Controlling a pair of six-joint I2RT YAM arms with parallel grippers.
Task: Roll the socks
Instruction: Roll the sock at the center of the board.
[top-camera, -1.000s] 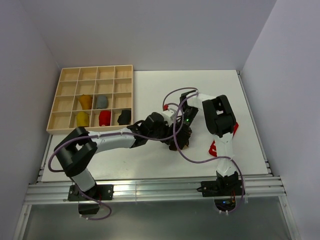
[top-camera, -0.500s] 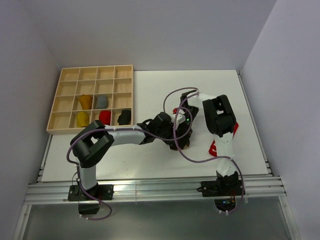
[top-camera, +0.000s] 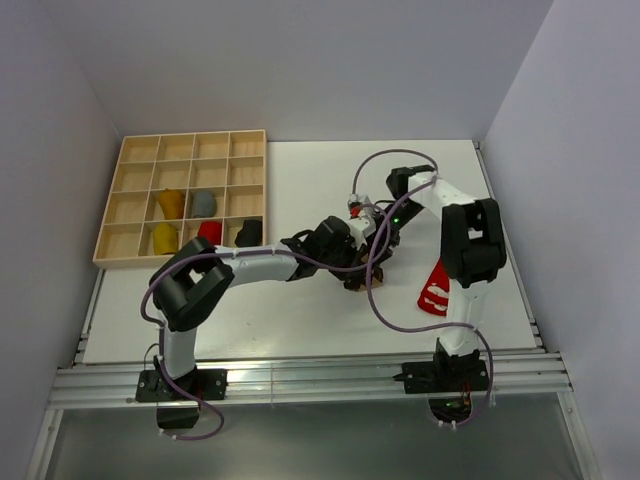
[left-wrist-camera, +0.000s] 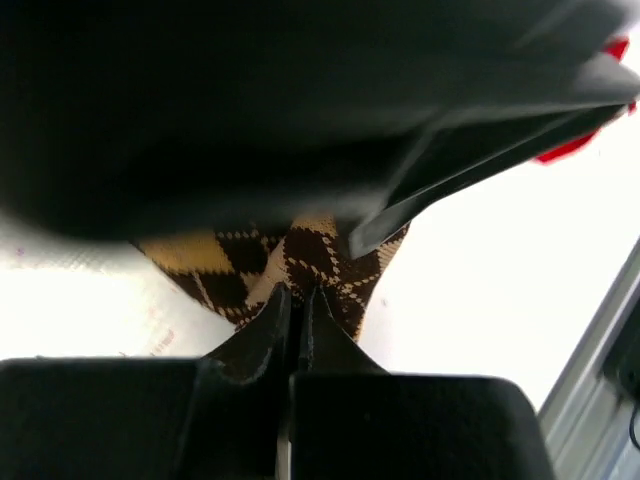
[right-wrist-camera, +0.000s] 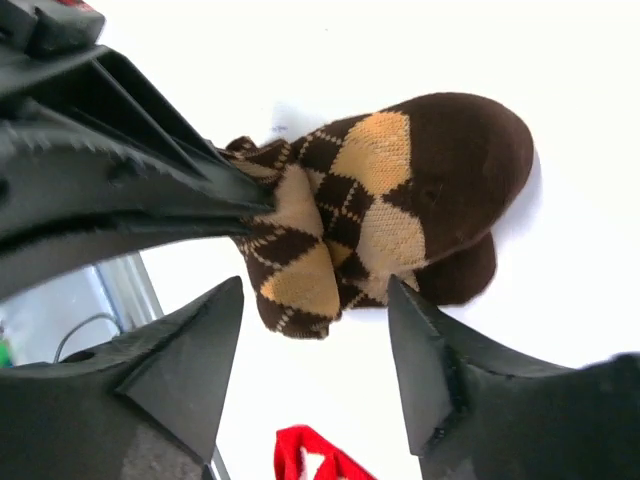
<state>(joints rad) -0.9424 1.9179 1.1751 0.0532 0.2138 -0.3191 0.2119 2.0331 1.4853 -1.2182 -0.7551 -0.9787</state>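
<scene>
A brown-tan argyle sock (right-wrist-camera: 400, 190) lies partly rolled on the white table (top-camera: 300, 310), seen near the centre as the argyle sock (top-camera: 358, 283) in the top view. My left gripper (left-wrist-camera: 298, 295) is shut, its fingertips pinching the sock's cuff edge (right-wrist-camera: 245, 195). My right gripper (right-wrist-camera: 315, 290) stands open just off the sock, one finger to each side, touching nothing. A flat red sock with white marks (top-camera: 437, 290) lies to the right. In the wooden tray (top-camera: 125, 150) sit rolled bundles: mustard (top-camera: 170, 203), grey (top-camera: 203, 203), yellow (top-camera: 164, 237), red (top-camera: 209, 234) and black (top-camera: 248, 233).
The tray stands at the table's back left with many vacant cells. Both arms and their purple cables (top-camera: 375, 300) crowd the table's centre. Grey walls close in on both sides, and a metal rail (top-camera: 300, 375) runs along the near edge.
My left gripper has closed on the argyle sock's cuff. My right gripper has let go, opened wide and drawn back; its arm swung right, uncovering the red sock.
</scene>
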